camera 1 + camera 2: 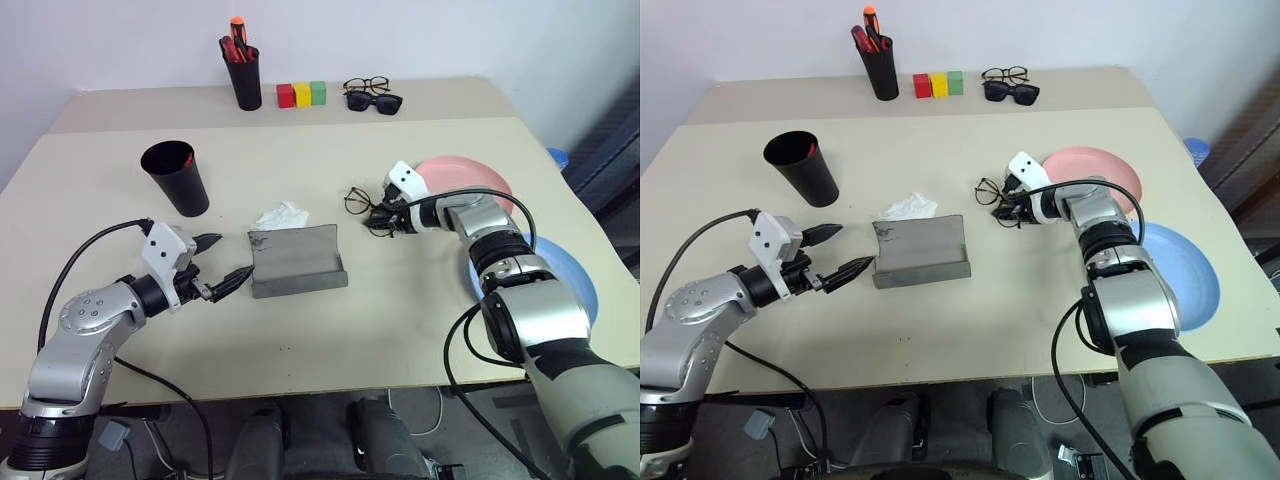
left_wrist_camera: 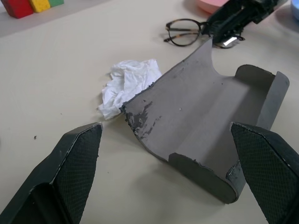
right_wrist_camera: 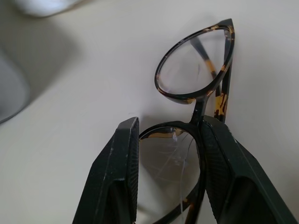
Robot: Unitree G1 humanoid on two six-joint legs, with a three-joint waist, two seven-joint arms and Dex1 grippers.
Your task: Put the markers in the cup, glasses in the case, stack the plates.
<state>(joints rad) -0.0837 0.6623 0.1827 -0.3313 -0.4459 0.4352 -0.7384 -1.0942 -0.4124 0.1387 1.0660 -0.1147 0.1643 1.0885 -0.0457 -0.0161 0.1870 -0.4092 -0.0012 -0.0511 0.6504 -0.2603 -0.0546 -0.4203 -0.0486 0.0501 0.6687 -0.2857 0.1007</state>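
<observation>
- Beige tabletop (image 1: 400,330) meets a plain white wall, and we place everything from the dark grey felt-like open case (image 1: 297,260) lying near its middle.
- Our left gripper (image 1: 222,262) hovers just left of the case, its two black fingers spread wide with nothing between them.
- One crumpled white tissue (image 1: 280,215) touches the case's far left corner.
- Right of the case, one pair of thin dark-framed glasses (image 1: 362,203) with clear roundish lenses lies on the table; our right gripper (image 3: 170,154) is partly open around one lens.
- Two round plastic plates sit further right, apart: one salmon pink (image 1: 470,176), one light blue (image 1: 575,275) nearer us.
- Beyond the case to the left stands one wide, tapered matte black cup (image 1: 177,177) with something red inside.
- At the far edge we count one narrow black pot (image 1: 244,75) of red and orange pens, three coloured blocks (image 1: 302,94) in red, yellow and green, and two more pairs of eyewear (image 1: 371,94), one clear, one dark-lensed.
</observation>
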